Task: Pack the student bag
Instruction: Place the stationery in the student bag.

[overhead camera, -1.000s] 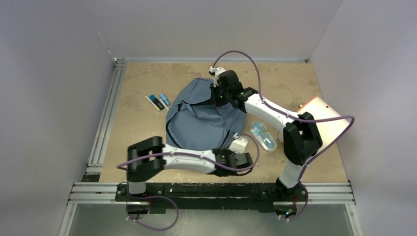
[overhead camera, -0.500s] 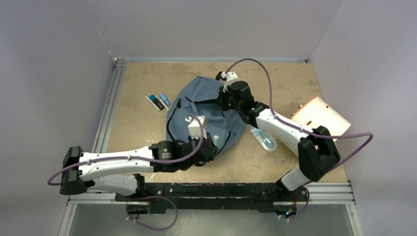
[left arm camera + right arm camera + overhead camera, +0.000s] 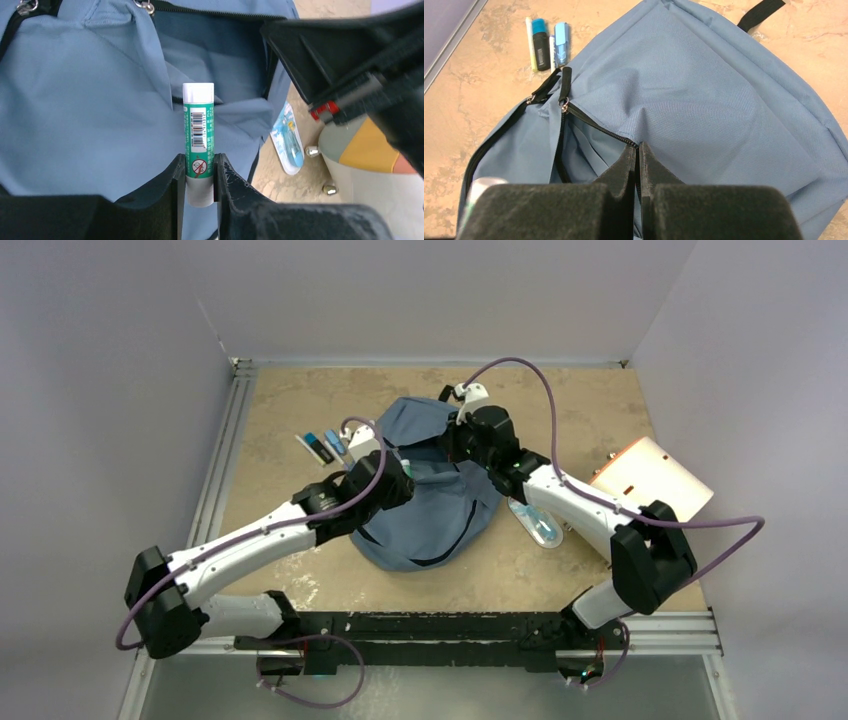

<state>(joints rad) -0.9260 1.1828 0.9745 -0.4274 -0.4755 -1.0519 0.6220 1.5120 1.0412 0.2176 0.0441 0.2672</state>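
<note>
The slate-blue student bag (image 3: 430, 505) lies in the middle of the table, its black zipper open. My left gripper (image 3: 200, 175) is shut on a green and white glue stick (image 3: 198, 130) and holds it over the bag's open mouth (image 3: 220, 50). In the top view the left gripper (image 3: 392, 472) is at the bag's left side. My right gripper (image 3: 637, 150) is shut on the zipper edge of the bag (image 3: 724, 100) and holds the opening up; in the top view it (image 3: 455, 445) is at the bag's far side.
Markers (image 3: 325, 447) lie left of the bag, also in the right wrist view (image 3: 544, 45). A blue item in a clear blister pack (image 3: 535, 520) lies right of the bag. A beige folder with an orange edge (image 3: 652, 475) is at the far right.
My left arm has swung from the near right of the bag to its left side, carrying the glue stick over the opening. My right gripper moved slightly, still holding the bag's edge.
</note>
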